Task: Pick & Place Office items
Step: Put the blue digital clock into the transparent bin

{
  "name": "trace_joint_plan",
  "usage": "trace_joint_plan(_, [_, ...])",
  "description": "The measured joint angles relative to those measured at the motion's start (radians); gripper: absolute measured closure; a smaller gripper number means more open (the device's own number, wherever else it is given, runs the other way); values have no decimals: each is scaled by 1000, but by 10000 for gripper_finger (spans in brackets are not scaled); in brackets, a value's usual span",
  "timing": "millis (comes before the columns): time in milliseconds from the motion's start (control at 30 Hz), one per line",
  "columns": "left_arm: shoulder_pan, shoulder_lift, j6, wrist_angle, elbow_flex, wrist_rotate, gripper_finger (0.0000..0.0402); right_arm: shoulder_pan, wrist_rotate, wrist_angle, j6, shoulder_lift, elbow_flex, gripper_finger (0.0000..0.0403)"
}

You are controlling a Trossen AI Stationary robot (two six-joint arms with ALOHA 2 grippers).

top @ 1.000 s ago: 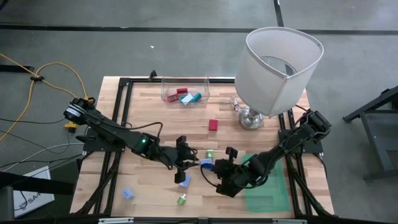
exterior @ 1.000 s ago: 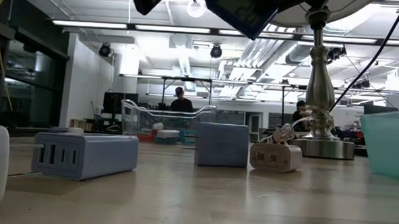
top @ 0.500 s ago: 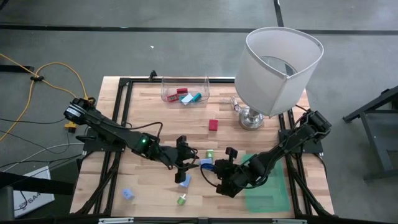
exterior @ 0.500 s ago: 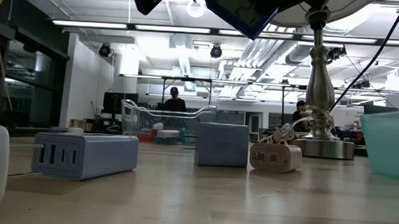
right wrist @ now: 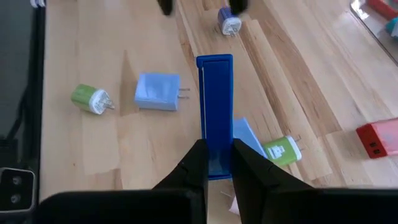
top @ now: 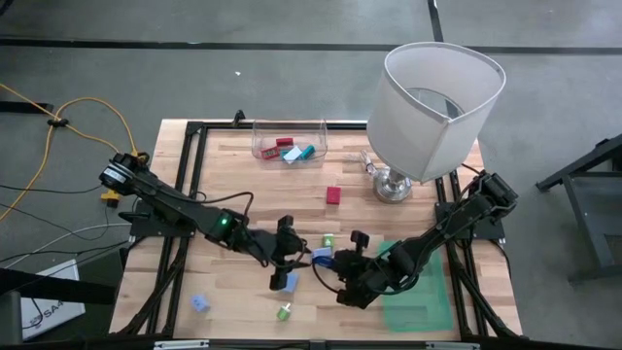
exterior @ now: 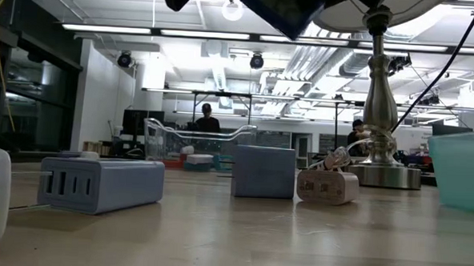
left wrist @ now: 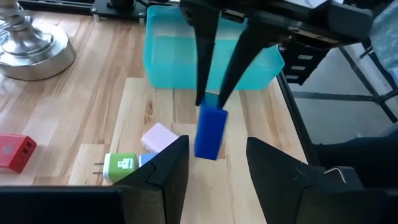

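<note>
My right gripper (top: 328, 259) is shut on a dark blue oblong block (right wrist: 215, 112) above the table's middle. The block also shows in the left wrist view (left wrist: 210, 132). My left gripper (top: 290, 255) is open and empty just left of it, its fingers (left wrist: 166, 174) pointing at the block. Loose on the wood lie a green plug piece (right wrist: 92, 99), a light blue piece (right wrist: 157, 91), a green-and-white piece (right wrist: 281, 150), a pink piece (left wrist: 159, 137) and a red piece (top: 333, 194). My right gripper pinches the dark blue block by one end (left wrist: 209, 109) between its two fingers. The fingers come from above, slanting down, and lie along the block. The block hangs below them, nearly upright and clear of the table.
A clear tray (top: 290, 141) with red, teal and light blue pieces stands at the far edge. A big white lamp (top: 437, 97) stands at the far right. A teal bin (left wrist: 211, 50) sits under my right arm. Light blue (top: 200, 303) and green (top: 285, 312) pieces lie near the front.
Both grippers have stayed at about the same height, and the dark blue block is still held in my right gripper.
</note>
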Motion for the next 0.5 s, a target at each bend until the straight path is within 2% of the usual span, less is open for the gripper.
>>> trace_joint_plan(500, [0,0,-2,11,0,0,245,-1,20,78,-53,0,0,366])
